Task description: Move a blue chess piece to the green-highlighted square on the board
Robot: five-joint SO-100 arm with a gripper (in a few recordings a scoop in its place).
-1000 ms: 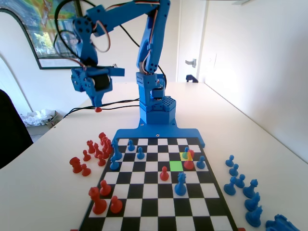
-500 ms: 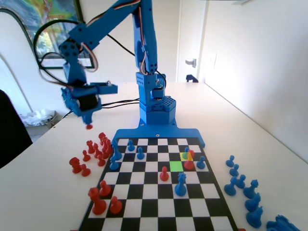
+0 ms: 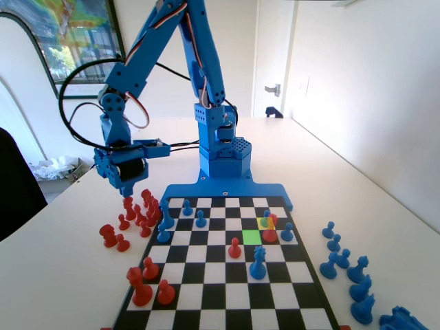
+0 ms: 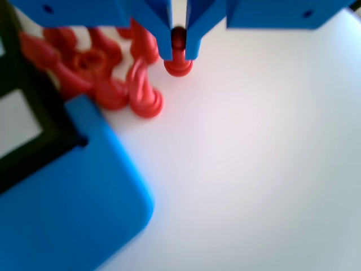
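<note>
My gripper [image 3: 126, 190] hangs low over the table left of the board [image 3: 227, 297], shut on a small red pawn [image 4: 178, 61]. The pawn's base sits at or just above the white tabletop beside a cluster of red pieces [image 4: 107, 84]. The green-highlighted square [image 3: 251, 236] is bare, far right of the gripper. A blue chess piece [image 3: 265, 218], a pawn, stands on the yellow-tinted square just behind it, with a red piece [image 3: 270, 232] close by. Other blue pawns [image 3: 200, 219] stand on the board's far rows.
Captured red pieces [image 3: 141, 210] crowd the table by the board's far left corner, right beside the gripper. A taller blue piece [image 3: 258, 263] and a red pawn [image 3: 234, 248] stand mid-board. Blue pieces [image 3: 344, 265] line the table on the right.
The arm has swung down and toward the camera with the red pawn, from high over the table to just beside the red cluster. Nothing on the board moved.
</note>
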